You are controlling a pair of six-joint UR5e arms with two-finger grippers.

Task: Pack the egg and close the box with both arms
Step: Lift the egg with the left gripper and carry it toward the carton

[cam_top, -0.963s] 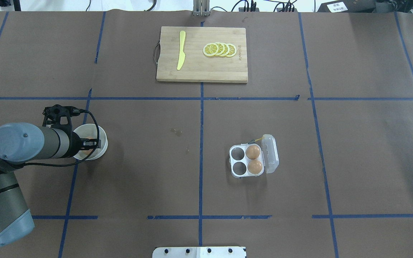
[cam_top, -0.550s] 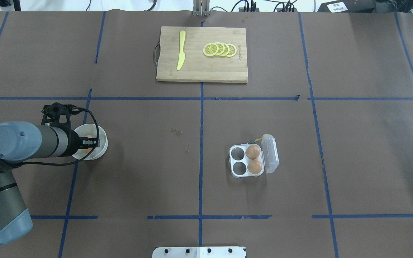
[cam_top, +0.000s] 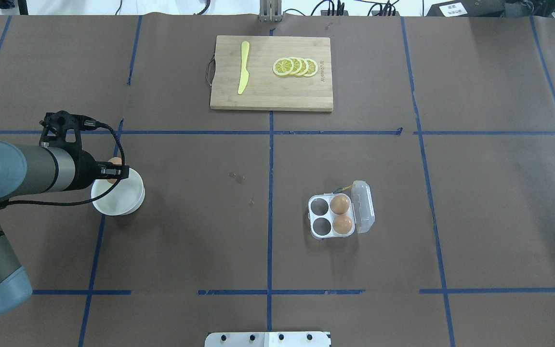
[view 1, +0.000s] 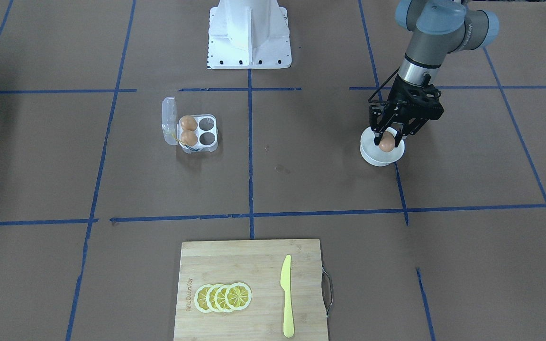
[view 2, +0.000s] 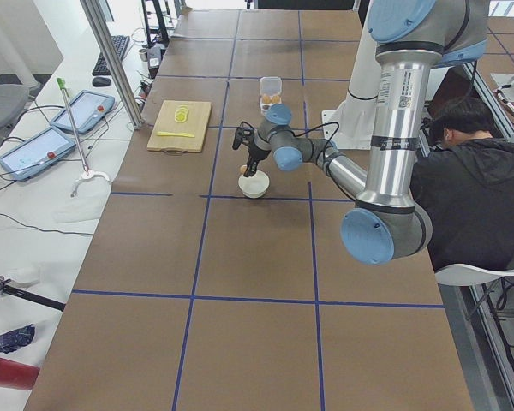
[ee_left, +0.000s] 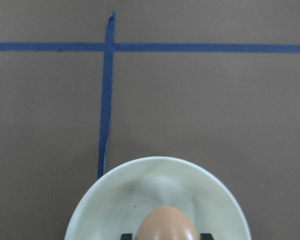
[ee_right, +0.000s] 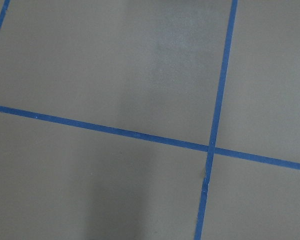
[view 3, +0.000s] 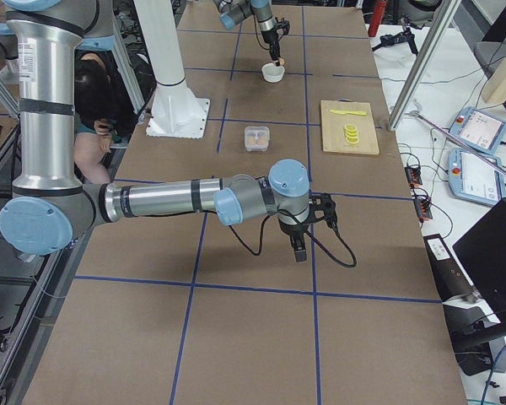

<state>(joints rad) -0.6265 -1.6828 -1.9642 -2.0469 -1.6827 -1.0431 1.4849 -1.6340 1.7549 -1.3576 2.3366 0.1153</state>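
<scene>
My left gripper point(view 1: 386, 141) is shut on the orange-brown egg point(view 1: 386, 145) and holds it just above the white bowl point(view 1: 381, 156). The overhead view shows the egg point(cam_top: 114, 163) over the bowl's far rim point(cam_top: 133, 198). The left wrist view shows the egg point(ee_left: 169, 225) between the pads, with the bowl point(ee_left: 160, 162) below it. The clear box point(cam_top: 320, 217) stands open right of centre with its lid point(cam_top: 363, 206) folded out. It holds two brown eggs point(cam_top: 339, 204) in its right cells; the left cells are empty. My right gripper point(view 3: 297, 250) shows only in the exterior right view, and I cannot tell whether it is open or shut.
A wooden cutting board point(cam_top: 271, 91) with a yellow knife point(cam_top: 244, 67) and lemon slices point(cam_top: 295, 67) lies at the far middle. The white pedestal point(view 1: 249, 33) stands at the robot's side. A seated person point(view 2: 467, 180) is beside the table.
My left gripper has risen out of the bowl with the egg in it and moved a little away from the robot. The box has not moved.
</scene>
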